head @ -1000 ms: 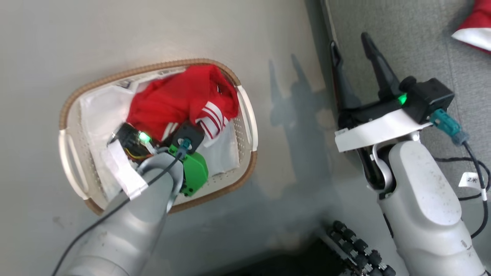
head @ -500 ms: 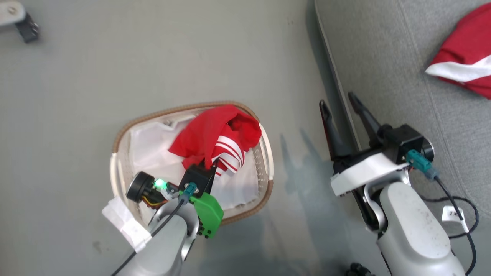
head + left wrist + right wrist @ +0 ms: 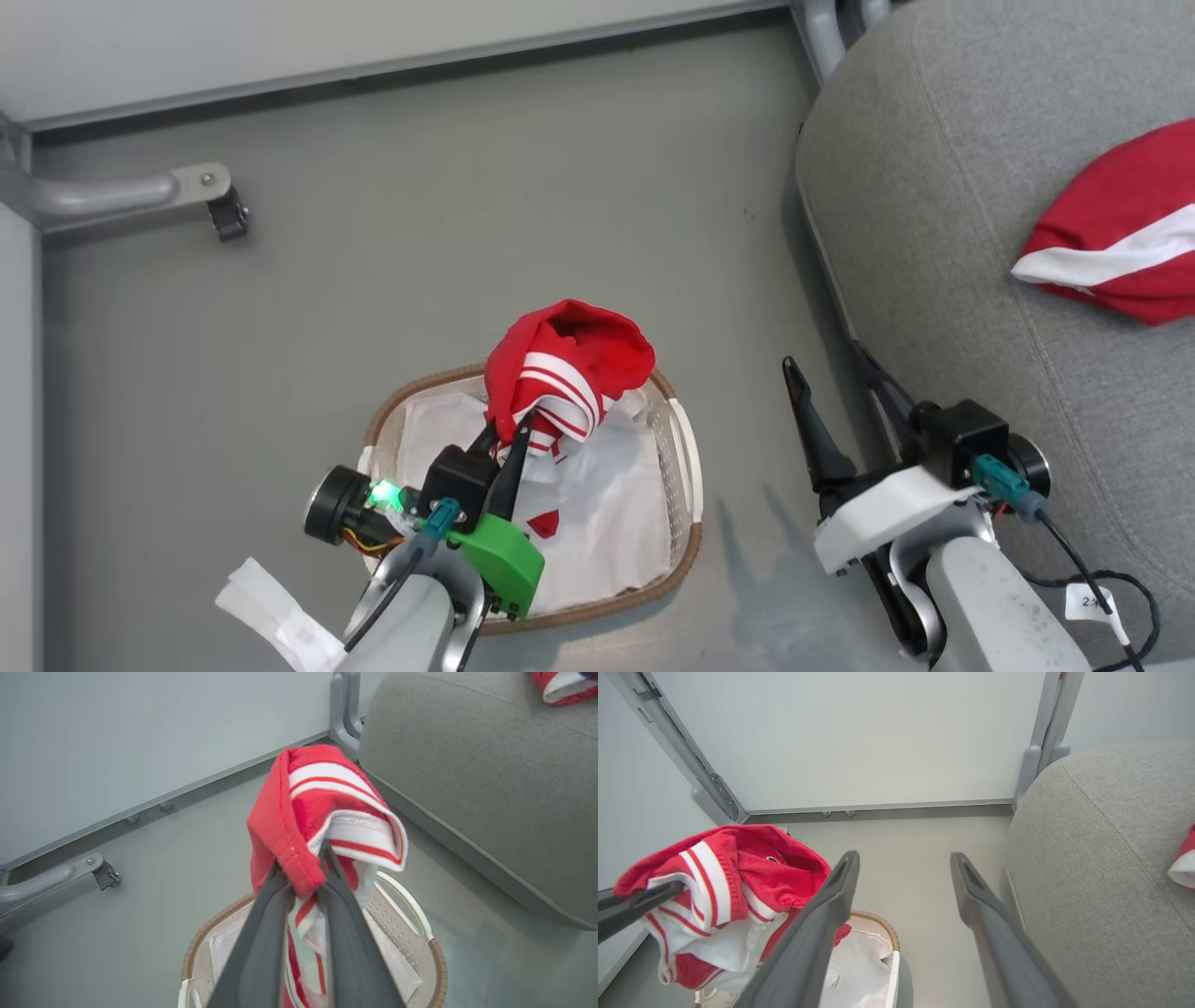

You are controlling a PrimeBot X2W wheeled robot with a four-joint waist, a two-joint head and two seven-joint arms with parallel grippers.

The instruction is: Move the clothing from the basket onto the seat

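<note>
Clothing [image 3: 569,359] in claw [image 3: 507,431]; cable tag [image 3: 1088,602] illegible

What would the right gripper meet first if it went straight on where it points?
The right gripper would probably reach the white wall panel, between clothing and seat; depth unclear.

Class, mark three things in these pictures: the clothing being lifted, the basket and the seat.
clothing [image 3: 569,359], head view, on its red bunched top.
basket [image 3: 689,560], head view, on its tan woven rim.
seat [image 3: 934,233], head view, on bare grey cushion.
</note>
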